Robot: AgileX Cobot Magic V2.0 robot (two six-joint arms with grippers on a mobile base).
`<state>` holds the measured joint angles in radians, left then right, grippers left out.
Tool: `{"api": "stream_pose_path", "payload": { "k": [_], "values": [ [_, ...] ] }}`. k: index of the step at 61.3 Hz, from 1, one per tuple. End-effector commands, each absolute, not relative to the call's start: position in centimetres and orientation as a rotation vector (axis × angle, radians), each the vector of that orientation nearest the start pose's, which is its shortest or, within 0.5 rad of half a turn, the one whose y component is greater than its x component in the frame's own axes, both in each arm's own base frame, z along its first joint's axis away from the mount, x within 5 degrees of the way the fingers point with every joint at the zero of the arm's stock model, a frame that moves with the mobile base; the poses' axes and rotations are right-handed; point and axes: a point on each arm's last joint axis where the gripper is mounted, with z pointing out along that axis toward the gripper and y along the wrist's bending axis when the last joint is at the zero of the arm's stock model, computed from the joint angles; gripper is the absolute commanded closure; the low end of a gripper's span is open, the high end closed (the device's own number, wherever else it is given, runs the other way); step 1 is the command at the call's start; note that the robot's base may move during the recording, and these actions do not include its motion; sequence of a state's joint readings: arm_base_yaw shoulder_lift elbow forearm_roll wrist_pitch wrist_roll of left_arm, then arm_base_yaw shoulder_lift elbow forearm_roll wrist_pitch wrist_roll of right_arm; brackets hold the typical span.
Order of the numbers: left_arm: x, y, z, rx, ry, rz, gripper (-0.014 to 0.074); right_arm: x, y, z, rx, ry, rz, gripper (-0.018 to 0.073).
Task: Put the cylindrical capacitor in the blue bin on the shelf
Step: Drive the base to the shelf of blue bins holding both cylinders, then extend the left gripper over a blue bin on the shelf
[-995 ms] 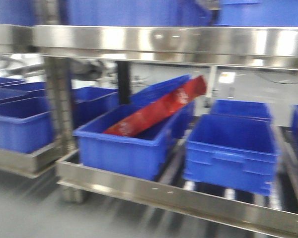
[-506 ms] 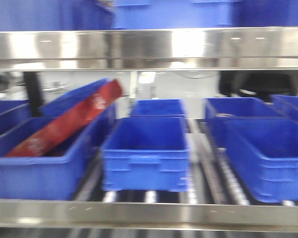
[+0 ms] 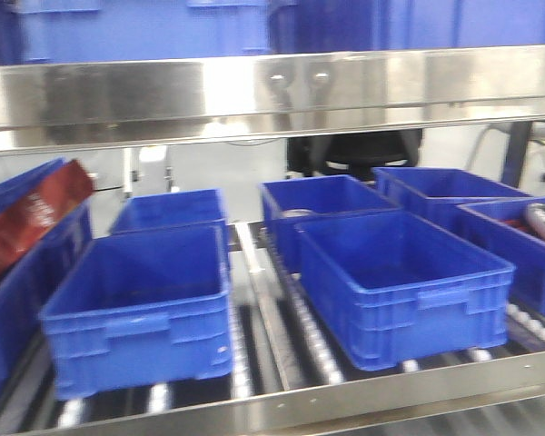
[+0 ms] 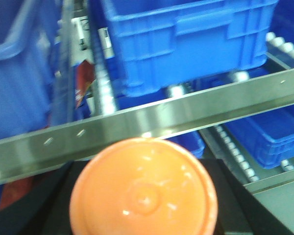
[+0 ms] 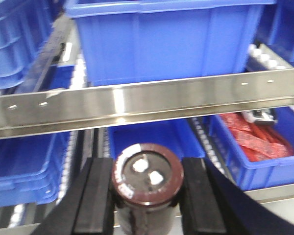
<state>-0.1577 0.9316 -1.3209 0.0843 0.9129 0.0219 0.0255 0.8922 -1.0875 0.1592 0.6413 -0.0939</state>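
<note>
Open gap between shelf rail (image 3: 272,91) and blue bin (image 3: 418,313)

Bright even light; glare on shelf (image 3: 227,86); orange cap (image 4: 143,191) defocused.

Shelf (image 3: 254,91), red bag (image 3: 27,218) slid left in view.

An orange disc (image 4: 143,191) hides my left jaws; the bottom edge crops it, and my cylindrical capacitor (image 5: 147,178) too.
</note>
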Motion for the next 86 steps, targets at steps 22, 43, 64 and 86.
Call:
{"api": "stream_pose_path", "payload": {
  "k": [22,43,64,86],
  "values": [
    [15.54,-1.95,47.34,0.191,1.966,0.006,0.0707,17.03,1.23,43.29,-0.055,1.885,0.121,0.0721],
    [15.54,-1.95,47.34,0.191,1.966,0.006,0.0707,17.03,1.23,43.29,-0.055,1.885,0.121,0.0721],
    [15.54,-1.95,47.34,0.191,1.966,0.006,0.0707,17.03,1.23,43.29,-0.055,1.885,0.121,0.0721],
    [15.54,-1.95,47.34,0.191,1.966,0.006,0.0707,17.03,1.23,43.29,-0.055,1.885,0.121,0.0721]
  ]
}}
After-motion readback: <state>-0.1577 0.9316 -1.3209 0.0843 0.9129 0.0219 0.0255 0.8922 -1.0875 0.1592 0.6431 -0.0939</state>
